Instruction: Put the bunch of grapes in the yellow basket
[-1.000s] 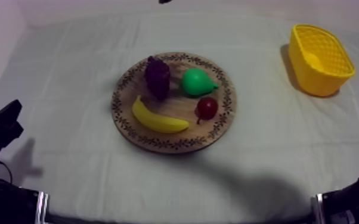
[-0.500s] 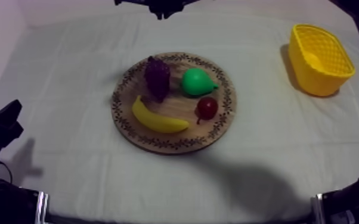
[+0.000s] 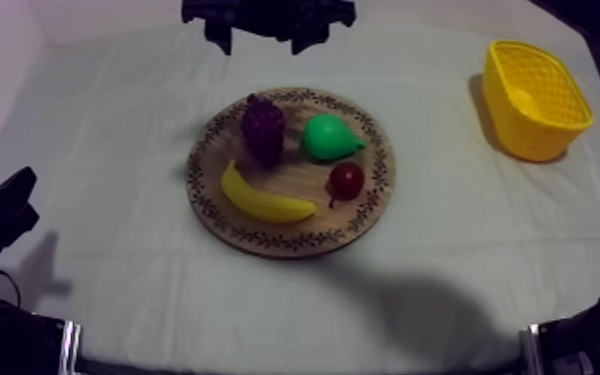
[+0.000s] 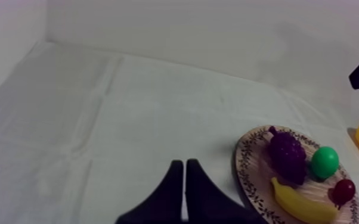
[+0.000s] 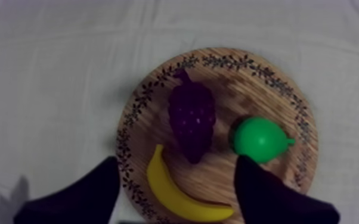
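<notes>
The right claw [image 5: 176,165] is wide open above the purple bunch of grapes [image 3: 263,130] on the round wooden board [image 3: 364,214], mid-frame. The left claw [image 4: 183,164] is pinched shut.

Dark purple bunch of grapes [image 3: 263,130] lying on round wooden board [image 3: 274,242] (patterned rim), yellow basket [image 3: 533,135] upright, well apart

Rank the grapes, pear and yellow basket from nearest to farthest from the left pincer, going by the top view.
1. bunch of grapes, left on the wooden board
2. pear, just right of them
3. yellow basket, far right
</notes>
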Motion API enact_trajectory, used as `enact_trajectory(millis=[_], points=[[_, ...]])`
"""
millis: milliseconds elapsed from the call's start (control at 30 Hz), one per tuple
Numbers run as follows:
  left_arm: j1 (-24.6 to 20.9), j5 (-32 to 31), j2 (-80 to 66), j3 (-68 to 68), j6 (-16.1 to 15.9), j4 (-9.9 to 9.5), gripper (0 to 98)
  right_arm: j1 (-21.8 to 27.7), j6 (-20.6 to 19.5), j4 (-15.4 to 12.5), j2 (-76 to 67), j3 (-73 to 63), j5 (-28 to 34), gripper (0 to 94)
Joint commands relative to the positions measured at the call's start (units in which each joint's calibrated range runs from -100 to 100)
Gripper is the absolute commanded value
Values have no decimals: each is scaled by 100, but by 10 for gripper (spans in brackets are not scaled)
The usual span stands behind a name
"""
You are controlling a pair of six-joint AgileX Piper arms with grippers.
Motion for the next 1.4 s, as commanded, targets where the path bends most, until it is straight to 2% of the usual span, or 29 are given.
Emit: enact_trajectory(millis=[0,167,433,600,833,1367], points=[[-3,1,0,-3,0,2,1,3,1,-10,13,22,-81,682],[-3,1,0,-3,0,2,1,17,10,23,83,45,-217,731],[-3,1,0,-3,0,2,1,112,37,-35,292,146,-605,733],[-3,1,0,-3,0,2,1,190,127,-159,451,640,-1353,718],[-3,1,0,-3,0,2,1,212,167,-187,700,1372,-2371,704],[-3,1,0,-3,0,2,1,288,284,-123,1575,1318,-3501,678]])
